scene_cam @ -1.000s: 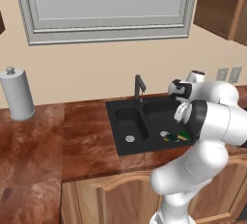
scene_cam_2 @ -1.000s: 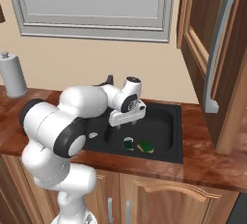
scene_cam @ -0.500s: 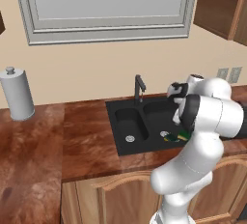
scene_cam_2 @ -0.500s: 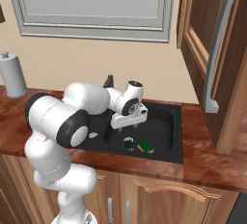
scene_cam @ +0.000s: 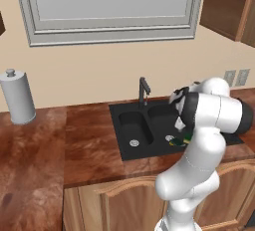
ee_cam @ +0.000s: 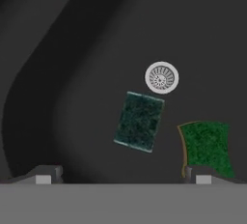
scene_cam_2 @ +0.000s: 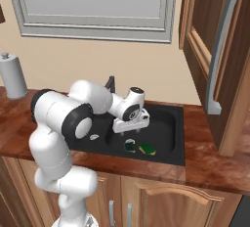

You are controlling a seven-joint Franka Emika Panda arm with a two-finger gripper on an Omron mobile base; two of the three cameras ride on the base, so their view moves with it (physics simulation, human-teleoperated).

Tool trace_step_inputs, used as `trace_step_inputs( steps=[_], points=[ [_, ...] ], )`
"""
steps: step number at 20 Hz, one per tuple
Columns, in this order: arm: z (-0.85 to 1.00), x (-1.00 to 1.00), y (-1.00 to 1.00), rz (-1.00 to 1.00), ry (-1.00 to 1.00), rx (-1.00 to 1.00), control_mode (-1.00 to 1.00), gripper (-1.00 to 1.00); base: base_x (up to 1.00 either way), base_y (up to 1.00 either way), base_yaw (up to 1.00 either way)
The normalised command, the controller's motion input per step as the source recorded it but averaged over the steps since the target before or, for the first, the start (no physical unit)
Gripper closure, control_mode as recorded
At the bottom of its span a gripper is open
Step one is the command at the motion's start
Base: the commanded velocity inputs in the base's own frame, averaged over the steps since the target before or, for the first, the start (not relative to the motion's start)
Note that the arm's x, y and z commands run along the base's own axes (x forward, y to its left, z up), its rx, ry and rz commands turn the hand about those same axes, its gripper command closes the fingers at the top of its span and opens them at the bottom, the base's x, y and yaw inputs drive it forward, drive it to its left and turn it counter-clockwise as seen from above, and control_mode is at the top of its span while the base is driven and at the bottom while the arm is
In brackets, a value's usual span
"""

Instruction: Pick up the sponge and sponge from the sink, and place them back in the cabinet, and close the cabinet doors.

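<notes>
The gripper (scene_cam_2: 131, 127) hangs over the right basin of the black sink (scene_cam_2: 178, 147) with its jaws spread wide, holding and touching nothing. Under it, on the floor of the basin, lie two sponges. The darker green sponge (ee_cam: 139, 120) is just beside the round silver drain (ee_cam: 161, 77). The brighter green sponge (ee_cam: 207, 148), with a yellow edge, lies near it, apart. The wall cabinet door (scene_cam_2: 222, 50) stands open at the right

arm: I've swung my elbow in closer over the sink (scene_cam_2: 177, 123).
gripper (scene_cam_2: 131, 129): dropped slightly lower over the right basin.
</notes>
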Motion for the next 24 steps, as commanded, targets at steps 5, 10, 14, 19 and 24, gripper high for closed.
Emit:
trace_step_inputs(
  steps=[5,10,14,19,24],
  points=[
    [-0.22,0.26,-0.01,-0.02,0.00,0.00,-1.00,-1.00,0.00,0.00,0.00],
    [-0.19,0.18,0.00,-0.02,0.00,0.00,-1.00,-1.00,0.00,0.00,0.00],
    [-0.17,0.16,0.00,-0.04,0.00,0.00,-1.00,-1.00,0.00,0.00,0.00],
    [-0.14,0.10,0.00,-0.04,0.01,0.00,-1.00,-1.00,0.00,0.00,0.00],
    [-0.13,0.00,0.00,-0.04,0.05,0.00,-1.00,-1.00,0.00,0.00,0.00]
  ],
)
